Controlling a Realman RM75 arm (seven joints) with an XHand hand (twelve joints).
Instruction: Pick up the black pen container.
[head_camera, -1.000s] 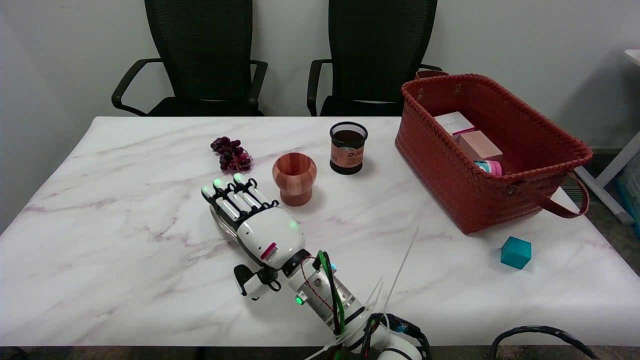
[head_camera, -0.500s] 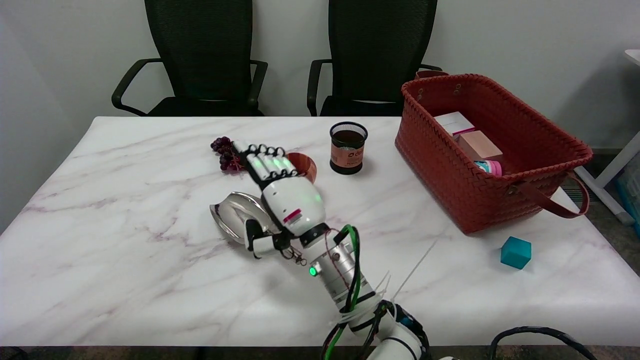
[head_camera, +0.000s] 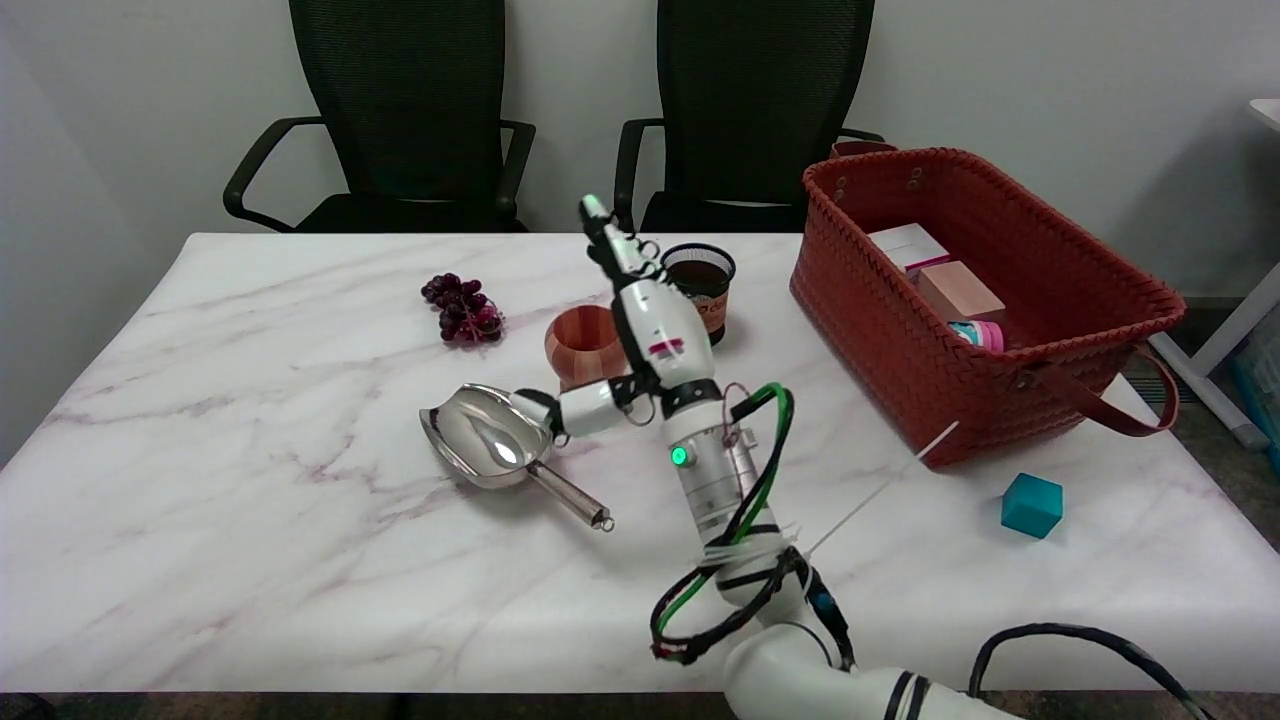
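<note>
The black mesh pen container (head_camera: 703, 282), with an orange label, stands upright on the marble table (head_camera: 250, 520) at back centre. My right hand (head_camera: 645, 315) is raised edge-on just left of it, fingers stretched up and away, thumb sticking out to the left near the scoop. It holds nothing. Its palm partly hides the container's left side; whether they touch I cannot tell.
A wooden vase (head_camera: 583, 346) stands left of the hand, a metal scoop (head_camera: 495, 447) lies in front of it, and grapes (head_camera: 463, 307) lie further left. A red woven basket (head_camera: 1060, 330) with boxes sits at right, a teal cube (head_camera: 1031, 505) in front of it.
My right hand has swung right and away, from over the scoop and vase to beside the pen container, turning edge-on. The scoop is now uncovered.
</note>
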